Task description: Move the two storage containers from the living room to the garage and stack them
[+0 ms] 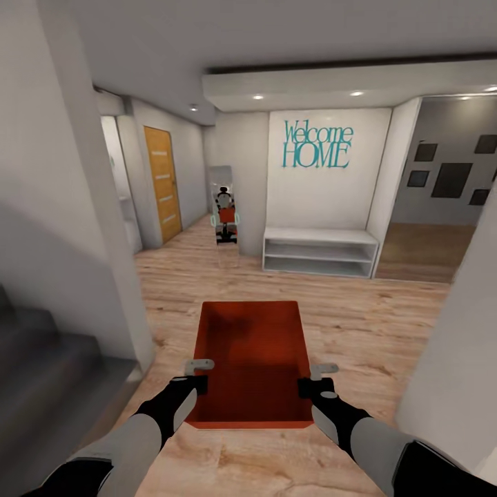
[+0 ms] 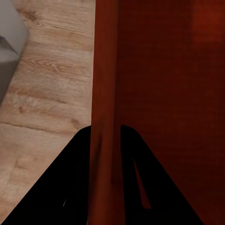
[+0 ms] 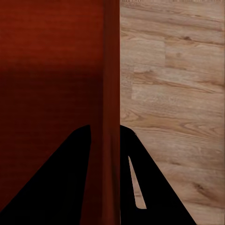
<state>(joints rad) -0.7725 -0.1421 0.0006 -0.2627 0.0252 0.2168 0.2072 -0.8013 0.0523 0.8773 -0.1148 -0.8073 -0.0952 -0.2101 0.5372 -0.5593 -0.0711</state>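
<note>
You carry one storage container (image 1: 252, 366) between both arms — left claw (image 1: 198, 376) pinching its left wall, right claw (image 1: 312, 382) its right wall — long axis pointing ahead over the plank floor (image 1: 373, 324).

Our two arms run light grey along the forearms, darkening to glossy black at the wrists. The left pincer (image 1: 201, 373) and the right pincer (image 1: 316, 378) are each a black block topped by a flat pale-grey metal bracket. Seen from the wrists, our fingers (image 2: 70, 187) are plain matt black wedges, the right ones (image 3: 65, 183) alike.
</note>
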